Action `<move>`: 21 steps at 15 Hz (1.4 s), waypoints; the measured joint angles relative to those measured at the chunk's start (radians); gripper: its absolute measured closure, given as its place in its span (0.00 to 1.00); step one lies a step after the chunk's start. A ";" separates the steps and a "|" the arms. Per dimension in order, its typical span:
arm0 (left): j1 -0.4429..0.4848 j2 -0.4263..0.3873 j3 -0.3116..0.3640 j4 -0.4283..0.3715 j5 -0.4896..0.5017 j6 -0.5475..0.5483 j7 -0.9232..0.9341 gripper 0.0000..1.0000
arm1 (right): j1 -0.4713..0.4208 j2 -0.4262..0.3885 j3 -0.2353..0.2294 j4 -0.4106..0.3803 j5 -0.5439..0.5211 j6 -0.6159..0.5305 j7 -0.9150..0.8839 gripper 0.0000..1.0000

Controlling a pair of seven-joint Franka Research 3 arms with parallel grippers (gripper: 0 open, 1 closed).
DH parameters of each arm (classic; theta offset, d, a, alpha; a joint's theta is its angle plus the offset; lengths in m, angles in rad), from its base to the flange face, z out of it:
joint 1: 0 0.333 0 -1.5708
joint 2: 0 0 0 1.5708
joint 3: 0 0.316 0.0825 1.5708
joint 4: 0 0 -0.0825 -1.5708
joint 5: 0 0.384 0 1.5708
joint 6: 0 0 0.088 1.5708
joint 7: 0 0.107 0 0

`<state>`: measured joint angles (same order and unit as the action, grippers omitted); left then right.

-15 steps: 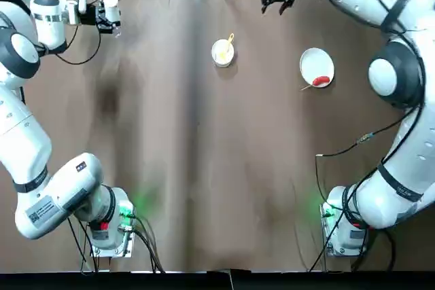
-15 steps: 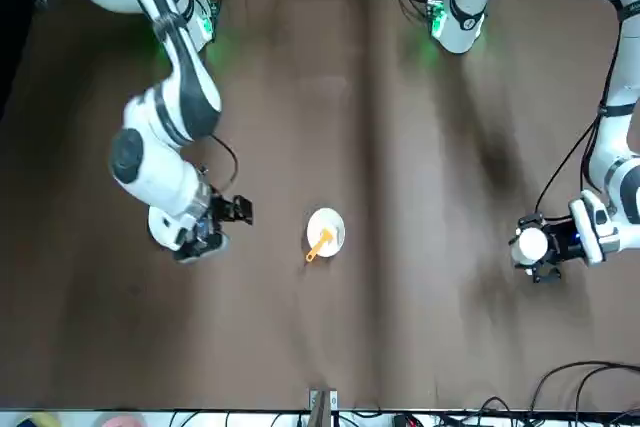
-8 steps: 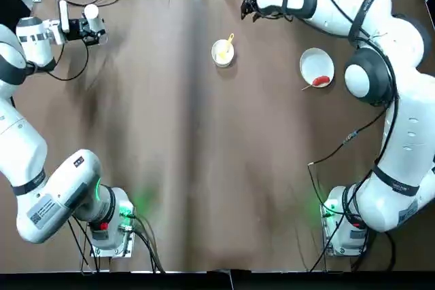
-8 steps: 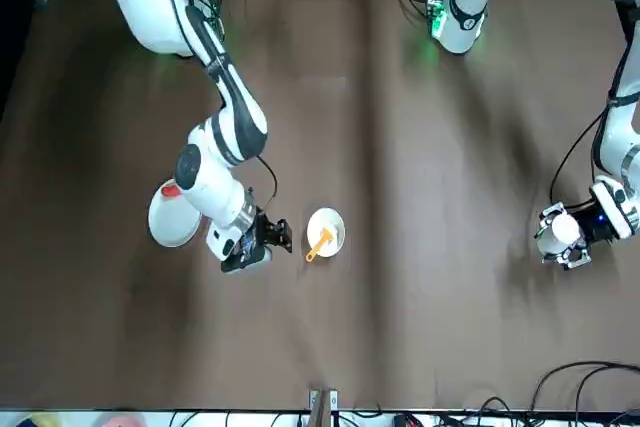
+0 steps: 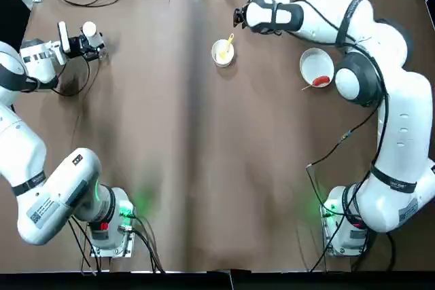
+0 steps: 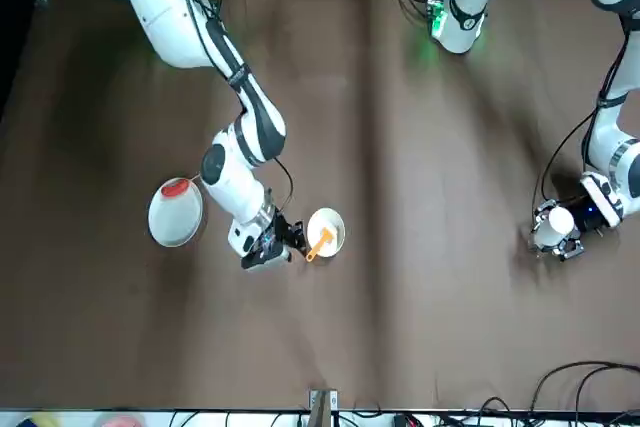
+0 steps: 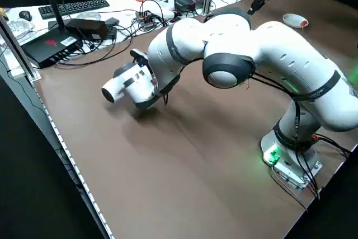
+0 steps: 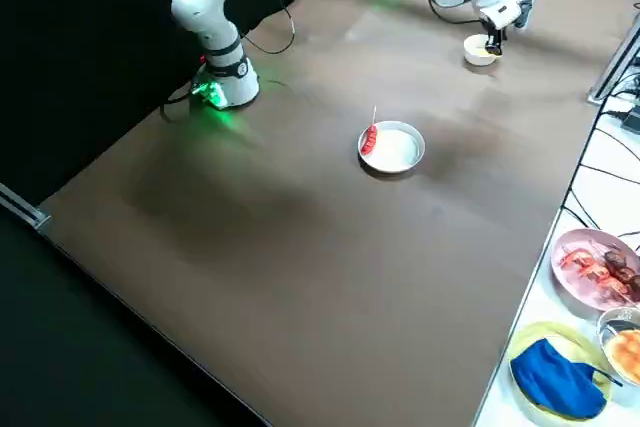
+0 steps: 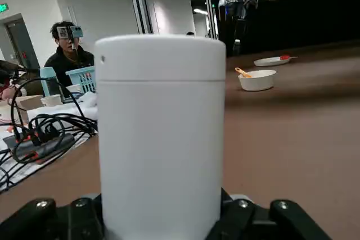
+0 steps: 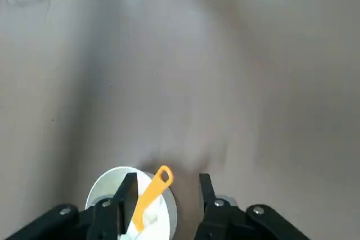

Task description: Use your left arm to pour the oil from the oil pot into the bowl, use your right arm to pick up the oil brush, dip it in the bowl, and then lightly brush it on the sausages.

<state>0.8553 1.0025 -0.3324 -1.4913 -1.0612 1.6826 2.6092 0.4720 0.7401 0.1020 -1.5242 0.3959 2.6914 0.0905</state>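
I am seeing bare tabletop (image 5: pixel 204 154) lying around the bowl (image 5: pixel 222 52); only the plate (image 5: pixel 316 64) is standing nearby, well apart.

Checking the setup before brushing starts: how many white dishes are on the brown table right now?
2. The bowl sits mid-table with the oil brush resting in it; the plate with the sausage lies on the robot's right. None seem hidden.
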 joint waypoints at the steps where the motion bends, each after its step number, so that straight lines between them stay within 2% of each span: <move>1: 0.002 0.010 0.000 0.000 0.000 -0.003 0.001 0.47 | 0.009 0.014 0.000 0.000 0.000 0.023 0.000 0.48; 9: 0.013 0.030 0.012 0.012 -0.007 -0.039 0.005 0.46 | 0.027 0.089 0.000 0.057 0.000 0.044 -0.001 0.48; 10: 0.011 0.030 0.022 0.022 -0.007 -0.039 0.005 0.42 | 0.028 0.094 0.000 0.062 0.000 0.044 -0.002 0.48; 11: 0.008 0.029 0.039 0.033 -0.007 -0.037 0.005 0.34 | 0.029 0.098 0.000 0.066 0.000 0.044 -0.002 0.48; 13: -0.011 0.024 0.092 0.056 0.002 -0.029 0.005 0.16 | 0.030 0.106 0.000 0.072 0.000 0.044 -0.005 0.48; 14: -0.027 0.018 0.125 0.064 0.014 -0.015 0.005 0.02 | 0.031 0.109 0.000 0.073 0.000 0.044 -0.006 0.48; 16: -0.054 0.001 0.173 0.074 0.045 0.022 0.007 0.00 | 0.035 0.114 0.001 0.073 0.000 0.043 -0.008 0.48; 21: -0.081 -0.045 0.181 0.076 0.099 0.054 0.003 0.00 | 0.043 0.120 0.001 0.073 -0.001 0.044 -0.021 0.52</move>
<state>0.7745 0.9578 -0.1510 -1.4154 -0.9620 1.7365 2.6117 0.5150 0.8600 0.1026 -1.4507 0.3954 2.7349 0.0695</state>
